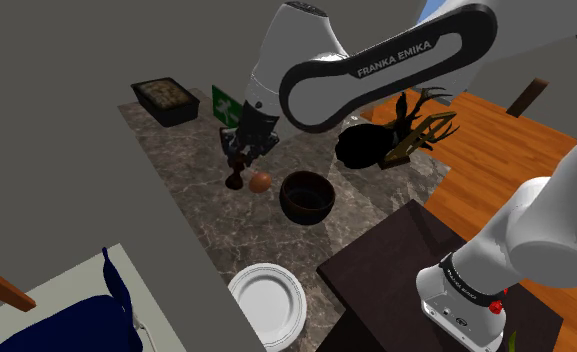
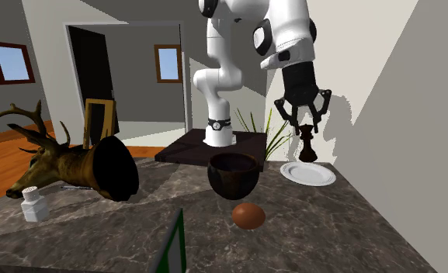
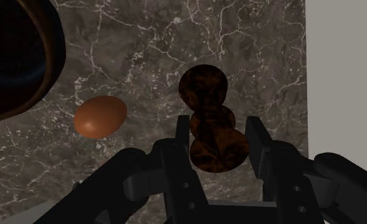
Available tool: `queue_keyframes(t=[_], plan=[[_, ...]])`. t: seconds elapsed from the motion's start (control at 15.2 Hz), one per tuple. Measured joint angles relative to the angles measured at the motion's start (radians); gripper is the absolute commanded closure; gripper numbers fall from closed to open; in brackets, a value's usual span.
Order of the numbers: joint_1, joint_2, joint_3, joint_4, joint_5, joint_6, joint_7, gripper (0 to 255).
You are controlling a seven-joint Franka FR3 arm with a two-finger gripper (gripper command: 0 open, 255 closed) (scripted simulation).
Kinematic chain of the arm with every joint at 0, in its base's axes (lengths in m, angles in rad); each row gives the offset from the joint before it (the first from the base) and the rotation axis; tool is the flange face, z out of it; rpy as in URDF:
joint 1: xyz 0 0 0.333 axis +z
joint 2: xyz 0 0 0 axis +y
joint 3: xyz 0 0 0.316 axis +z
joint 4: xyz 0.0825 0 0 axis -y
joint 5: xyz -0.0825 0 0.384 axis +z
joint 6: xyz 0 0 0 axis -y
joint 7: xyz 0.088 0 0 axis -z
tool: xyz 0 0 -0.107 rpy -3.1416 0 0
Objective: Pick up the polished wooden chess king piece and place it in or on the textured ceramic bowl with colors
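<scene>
The chess king point(image 3: 210, 121) is a dark brown, mottled turned piece held upright in the air above the marble counter, close to the grey wall. My black gripper point(image 3: 219, 124) is closed on it, with one finger point(image 3: 175, 159) on each side of the king's top and no gap. From the shoulder view the gripper point(image 1: 241, 158) is directly above the king point(image 1: 235, 181). The bowl point(image 1: 307, 197) is dark brown and deep, a short way from the king, with a brown egg point(image 1: 260, 181) lying between them. The second exterior view has the king point(image 2: 307, 144) under the gripper point(image 2: 306, 126).
A white plate point(image 1: 268, 303) lies on the counter point(image 1: 186, 160) nearer the stand. A mounted deer head point(image 1: 401, 140) lies beyond the bowl, and a white shaker point(image 2: 33, 205) stands by it. A dark tray point(image 1: 166, 100) and a green sign point(image 1: 225, 105) sit at the counter's far end.
</scene>
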Motion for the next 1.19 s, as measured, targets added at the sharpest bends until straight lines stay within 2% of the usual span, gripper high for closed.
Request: queue_keyframes(t=[0.13,0.4,0.79,1.19], plan=[[-0.008,-0.026,-0.002,-0.011,0.016,-0.015,-0.017,255],[-0.039,-0.148,-0.023,-0.121,0.102,-0.031,-0.124,255],[-0.068,-0.350,-0.107,-0.294,0.209,-0.080,-0.304,255],[-0.097,-0.500,-0.205,-0.404,0.232,-0.147,-0.439,255]])
